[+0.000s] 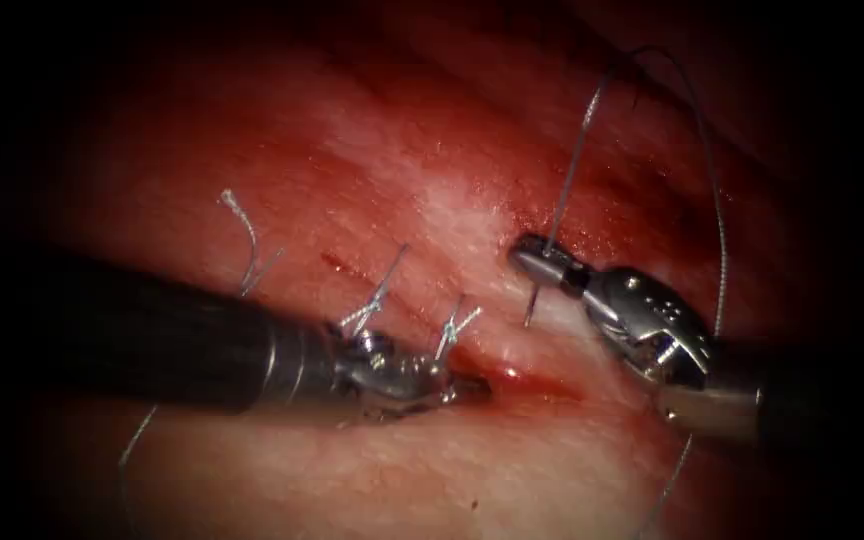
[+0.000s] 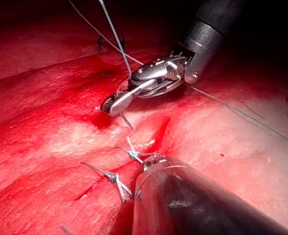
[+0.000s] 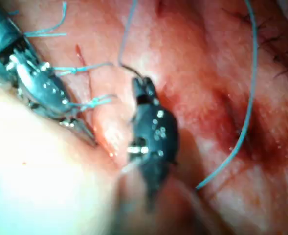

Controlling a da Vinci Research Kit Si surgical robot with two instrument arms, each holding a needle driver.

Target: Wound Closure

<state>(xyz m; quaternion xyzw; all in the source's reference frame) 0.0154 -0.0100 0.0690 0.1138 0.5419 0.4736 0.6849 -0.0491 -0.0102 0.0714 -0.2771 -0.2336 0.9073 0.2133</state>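
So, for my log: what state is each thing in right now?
Right arm's silver tool: shut on the curved steel needle near its thread end.
Curved steel needle: point by the cut, not visibly in tissue.
Left arm's silver tool: at the cut, grip unclear.
Pale thread: slack loop.
Knotted stitches: tied.

My left gripper [image 1: 457, 388] reaches in from the left edge of the endoscope frame, its dark shaft lying nearly level, wrist straight, jaws drawn together at lower centre. My right gripper [image 1: 532, 258] enters from the lower right, wrist bent so the tip angles up and left toward centre frame, jaws clamped on the needle [image 1: 530, 305] near its rear end.
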